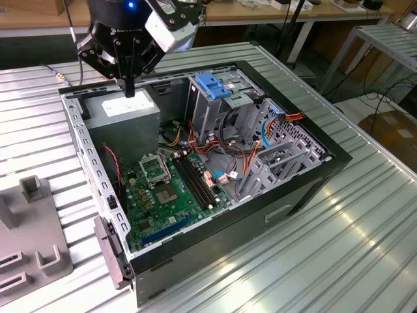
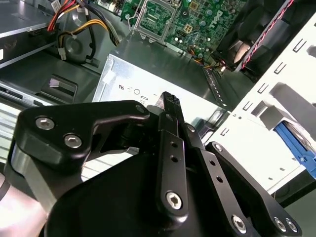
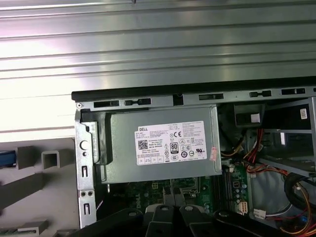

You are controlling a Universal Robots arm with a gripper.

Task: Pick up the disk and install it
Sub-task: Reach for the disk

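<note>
Gripper point(image 2: 170, 98), fingers point(image 2: 172, 143) pressed together and empty, hovers over PSU point(image 3: 163, 148) at case's point(image 3: 148, 92) corner; disk point(image 3: 7, 158) (a blue edge, seemingly) lies outside case by stand point(image 1: 36, 231); grasp wants fingers spread, square to it.

A ribbed metal table point(image 1: 365, 215) fills the foreground, and light glares off its slats. Behind it runs a long wooden bench point(image 1: 260, 14). At the exterior view's right stands a second metal table point(image 1: 388, 38), with a cardboard box point(image 1: 394, 130) on a pale surface point(image 1: 335, 85) nearby.
</note>
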